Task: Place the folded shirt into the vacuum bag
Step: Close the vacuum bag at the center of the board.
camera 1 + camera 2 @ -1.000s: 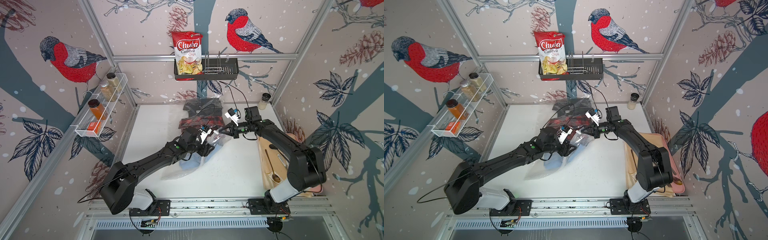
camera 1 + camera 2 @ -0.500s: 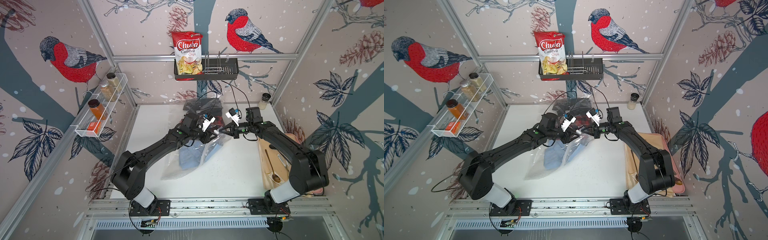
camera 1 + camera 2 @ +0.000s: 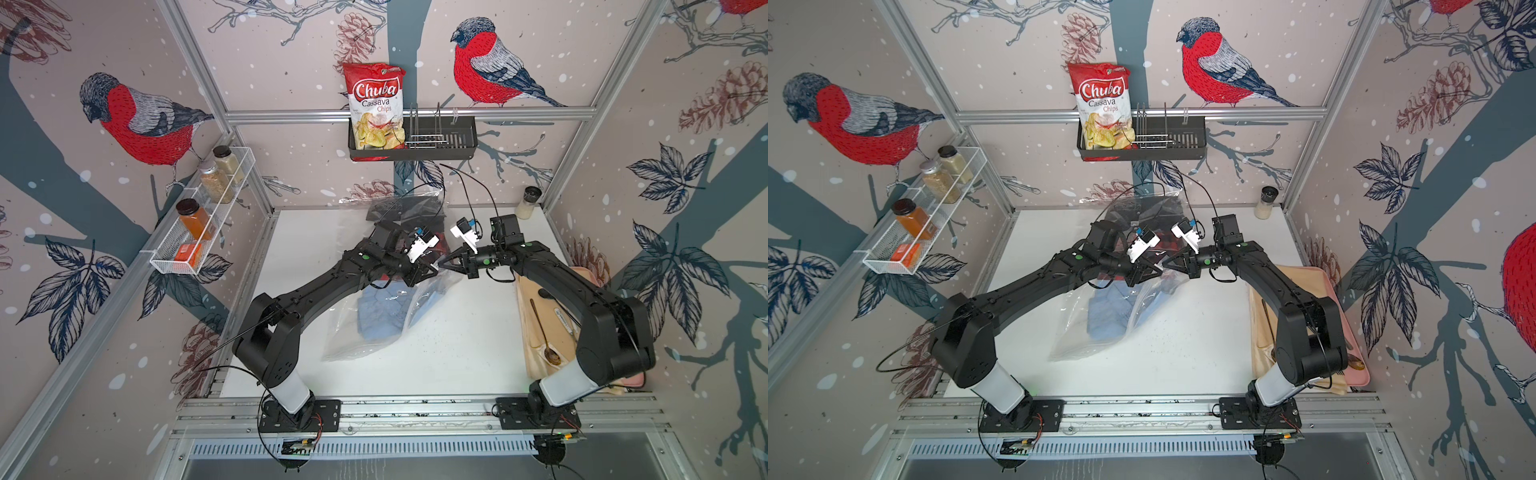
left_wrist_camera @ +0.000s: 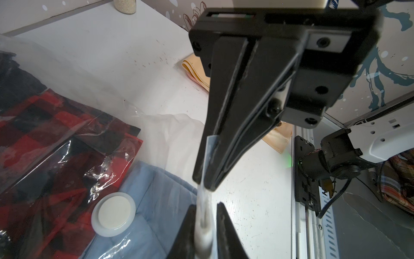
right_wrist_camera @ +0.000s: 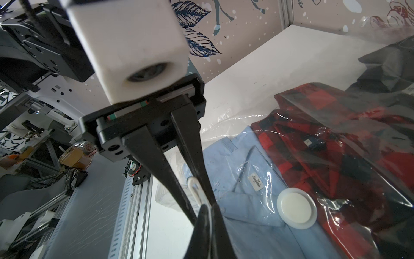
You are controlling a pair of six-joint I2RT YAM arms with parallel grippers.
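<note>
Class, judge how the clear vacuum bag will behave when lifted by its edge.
Probably floppy: the vacuum bag drapes and creases from its held edge. Likely slippery, as its film is glossy. The blue shirt inside would probably drag it down.

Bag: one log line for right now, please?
left gripper: closing on bag edge | right gripper: shut on bag edge | blue shirt: inside bag

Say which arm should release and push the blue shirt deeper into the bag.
Left, probably: left gripper is still closing on the vacuum bag and right gripper pinches it, but the left arm lies nearer the blue shirt.
</note>
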